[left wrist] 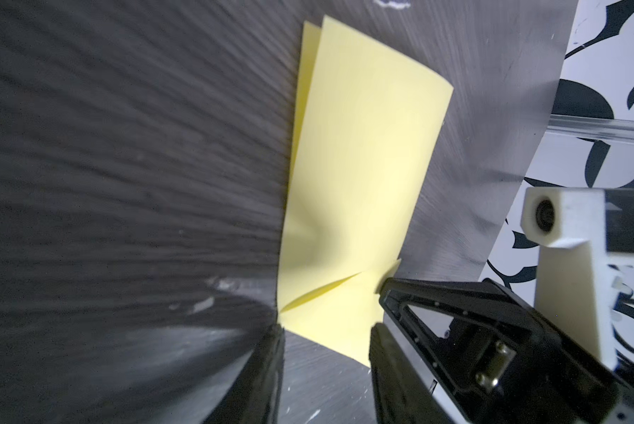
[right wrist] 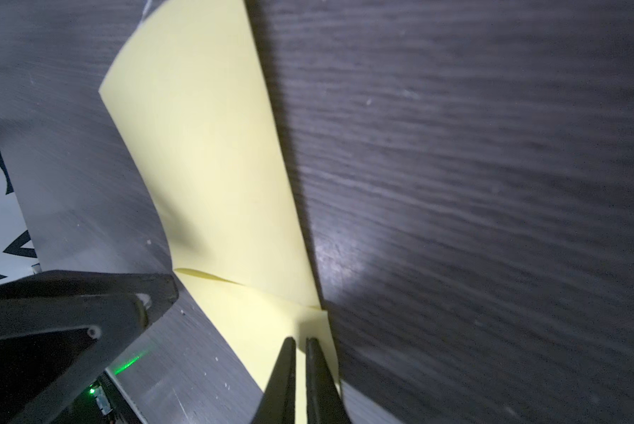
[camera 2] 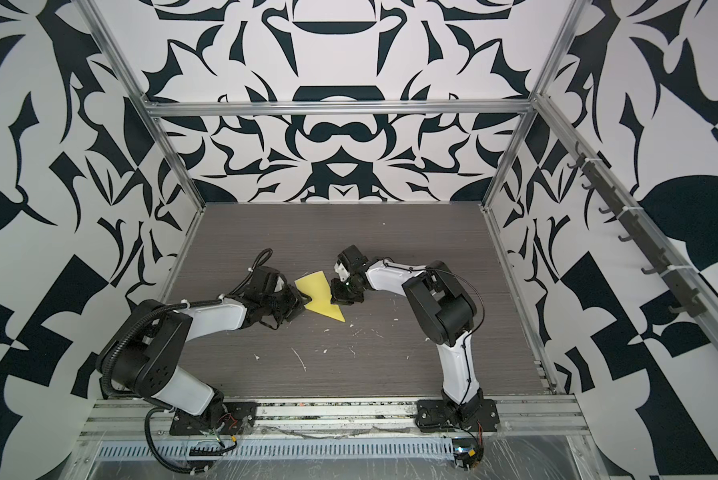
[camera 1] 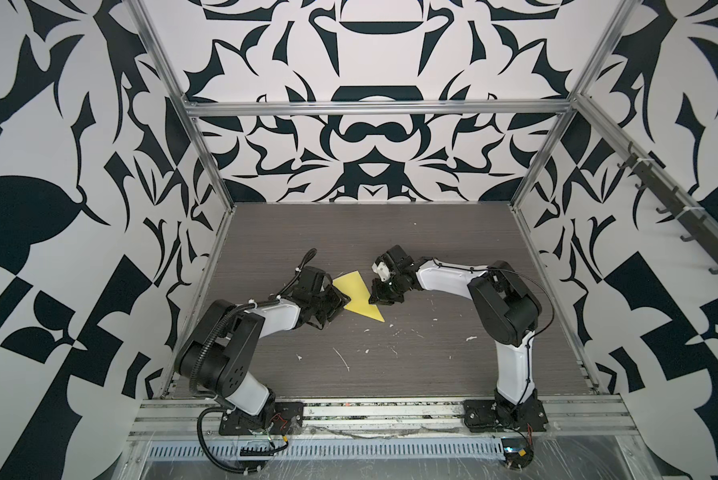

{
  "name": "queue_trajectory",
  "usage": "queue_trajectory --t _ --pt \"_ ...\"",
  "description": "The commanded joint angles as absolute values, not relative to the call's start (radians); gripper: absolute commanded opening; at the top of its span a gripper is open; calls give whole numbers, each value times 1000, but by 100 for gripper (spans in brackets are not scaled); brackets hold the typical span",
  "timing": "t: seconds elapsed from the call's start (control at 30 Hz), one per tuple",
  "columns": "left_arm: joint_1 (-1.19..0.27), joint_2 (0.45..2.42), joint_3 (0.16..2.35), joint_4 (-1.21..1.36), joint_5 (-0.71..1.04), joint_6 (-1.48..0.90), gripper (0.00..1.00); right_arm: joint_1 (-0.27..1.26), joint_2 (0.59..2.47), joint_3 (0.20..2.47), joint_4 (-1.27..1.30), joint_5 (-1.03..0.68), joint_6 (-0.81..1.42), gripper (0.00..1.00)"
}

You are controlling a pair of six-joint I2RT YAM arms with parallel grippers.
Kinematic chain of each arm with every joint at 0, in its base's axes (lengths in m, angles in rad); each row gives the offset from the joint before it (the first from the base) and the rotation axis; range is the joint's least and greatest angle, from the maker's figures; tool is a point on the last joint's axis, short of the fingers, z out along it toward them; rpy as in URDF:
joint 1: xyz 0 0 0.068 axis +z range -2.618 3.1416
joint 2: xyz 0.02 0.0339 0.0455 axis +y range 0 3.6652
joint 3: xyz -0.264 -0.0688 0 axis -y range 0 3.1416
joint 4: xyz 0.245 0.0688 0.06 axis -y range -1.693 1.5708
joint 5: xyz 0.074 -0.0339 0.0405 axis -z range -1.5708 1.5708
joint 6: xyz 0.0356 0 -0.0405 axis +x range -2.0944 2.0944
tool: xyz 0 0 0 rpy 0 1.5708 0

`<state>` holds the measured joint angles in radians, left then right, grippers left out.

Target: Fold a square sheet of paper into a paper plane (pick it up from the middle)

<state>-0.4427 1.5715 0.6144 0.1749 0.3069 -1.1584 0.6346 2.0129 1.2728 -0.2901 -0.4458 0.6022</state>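
- Dark wood-grain table (camera 1: 390,232), patterned walls (camera 1: 374,166) behind.
- Paper (camera 1: 355,293): yellow, folded, lying mid-table between both grippers.
- Handling, as judged: light, limp, quick to crease or tear; best taken by an edge or fold, gently.
- Long axis diagonal, far left to near right; sharp tip pointing near right.
- Left gripper (left wrist: 326,326): jaws apart, straddling one corner.
- Right gripper (right wrist: 300,341): shut, tips on top of the paper near the opposite edge.

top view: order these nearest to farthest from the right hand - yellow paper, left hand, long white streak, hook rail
1. yellow paper, at the right hand's tips
2. left hand, just across the paper
3. long white streak, toward the front
4. hook rail, right wall
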Motion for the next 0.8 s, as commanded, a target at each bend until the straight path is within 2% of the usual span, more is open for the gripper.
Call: queue_trajectory --t 0.0,0.23,0.53,0.77 --pt "-441 1592 644 138 274 -1153 43 628 2013 1249 -289 -446 621 13" --pt "-441 1596 653 115 267 -1147 44 626 1964 1249 -234 -515 613 14" --pt "-441 1571 647 125 278 -1150 46 613 1879 1243 -247 -435 427 32" --pt "-441 1577 645 138 290 -1155 48 611 1912 1273 -291 -465 327 37"
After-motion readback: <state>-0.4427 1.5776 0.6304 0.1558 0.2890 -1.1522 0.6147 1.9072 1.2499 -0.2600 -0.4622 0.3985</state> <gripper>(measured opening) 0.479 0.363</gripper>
